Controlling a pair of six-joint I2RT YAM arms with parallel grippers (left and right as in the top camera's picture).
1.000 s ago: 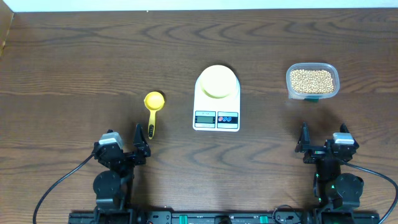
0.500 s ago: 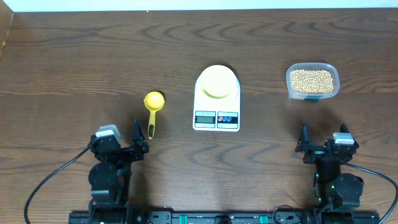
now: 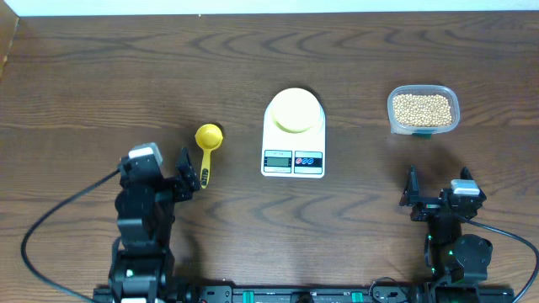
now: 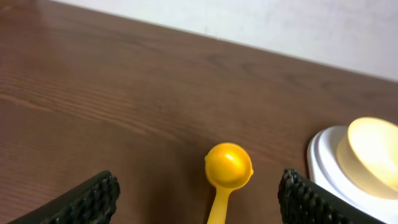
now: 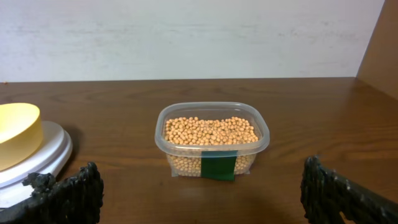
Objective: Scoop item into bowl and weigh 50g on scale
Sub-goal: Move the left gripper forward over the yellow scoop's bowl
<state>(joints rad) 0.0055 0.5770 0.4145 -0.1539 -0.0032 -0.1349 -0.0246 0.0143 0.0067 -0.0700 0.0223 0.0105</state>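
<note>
my left gripper [image 4: 200, 200] hung wide open and empty, well above the height of the yellow scoop [image 3: 208, 137], whose handle pointed back toward me; nothing touched. my right gripper [image 5: 202, 199] was spread open too, holding nothing, facing the clear tub [image 3: 392, 118] of beans [image 3: 422, 108] on the right side of the table [image 3: 84, 84]. the pale yellow bowl [image 3: 294, 109] sat on the white scale [image 3: 293, 160], mid-table between scoop and tub.
</note>
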